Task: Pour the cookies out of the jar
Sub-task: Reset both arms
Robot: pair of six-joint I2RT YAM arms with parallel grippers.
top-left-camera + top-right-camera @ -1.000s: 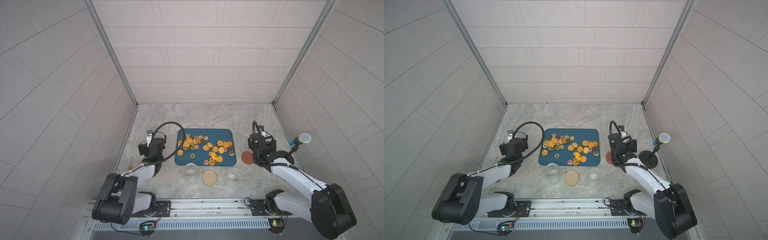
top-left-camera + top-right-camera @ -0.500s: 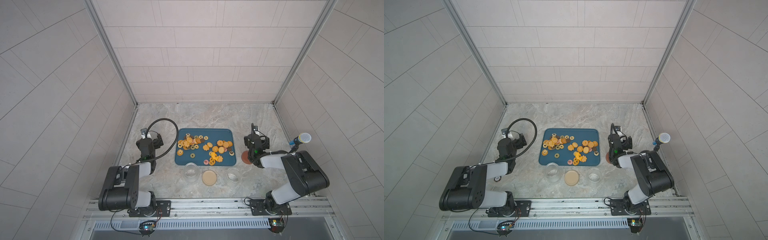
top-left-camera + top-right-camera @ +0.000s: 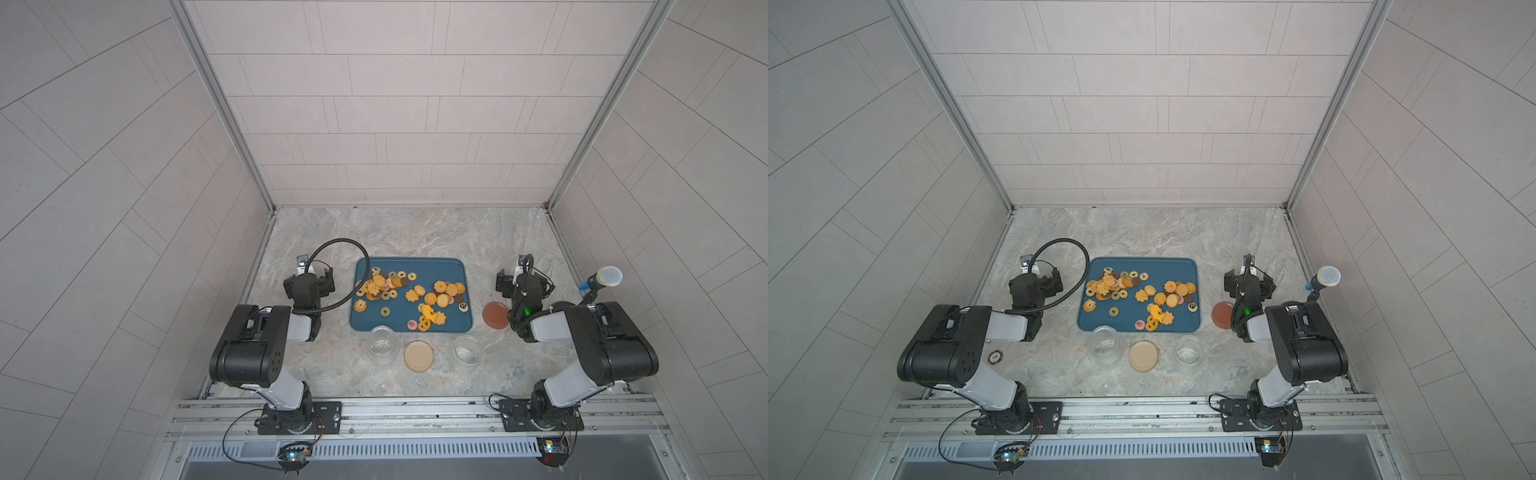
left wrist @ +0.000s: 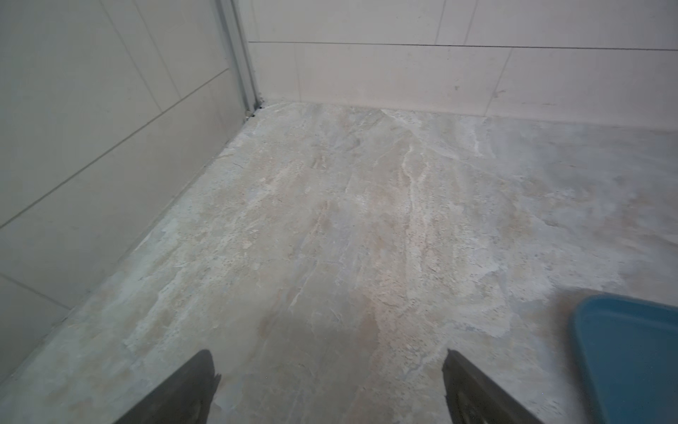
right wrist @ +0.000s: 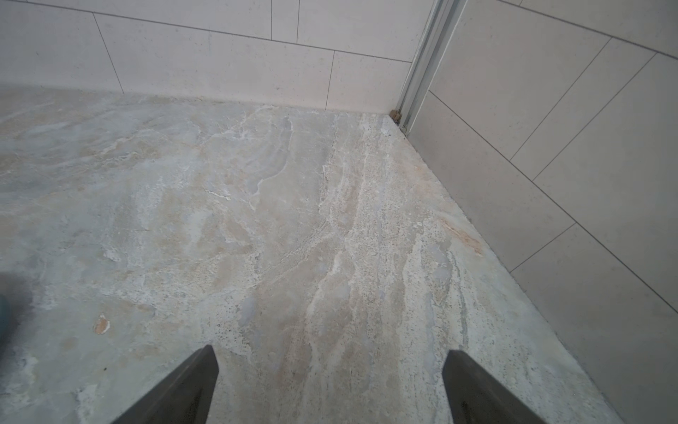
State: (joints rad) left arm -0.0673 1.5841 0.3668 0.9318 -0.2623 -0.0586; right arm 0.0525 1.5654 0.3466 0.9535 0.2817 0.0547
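Orange-yellow for the most part, with a few brown, pink and dark-centred ones among them, the small round and flower-shaped cookies (image 3: 441, 300) lie scattered on the flat dark-blue rectangular tray (image 3: 436, 270) in the middle of the table. They are heaped thickest toward the tray's left side and sit in a looser group toward its right. Just beside the tray's near edge, on the side of the arm bases, a clear glass jar (image 3: 381, 338) stands upright and looks empty. A second clear glass jar (image 3: 468, 350), also upright and empty-looking, stands further toward the right arm. A round beige lid (image 3: 418, 356) lies flat between them, apart from both. A round reddish-brown lid (image 3: 495, 315) lies flat on the grey marble-patterned tabletop (image 3: 415, 232) just beyond the tray's right edge, near the right arm's wrist. The left gripper (image 4: 328, 361) is off the tray's left side, its two dark fingers spread wide with only bare tabletop between them; one corner of the tray shows at the edge of its wrist view. The right gripper (image 5: 330, 358) is off the tray's right side, likewise spread wide and holding nothing. A blue-handled microphone with a grey mesh head (image 3: 606, 278) stands by the right wall.
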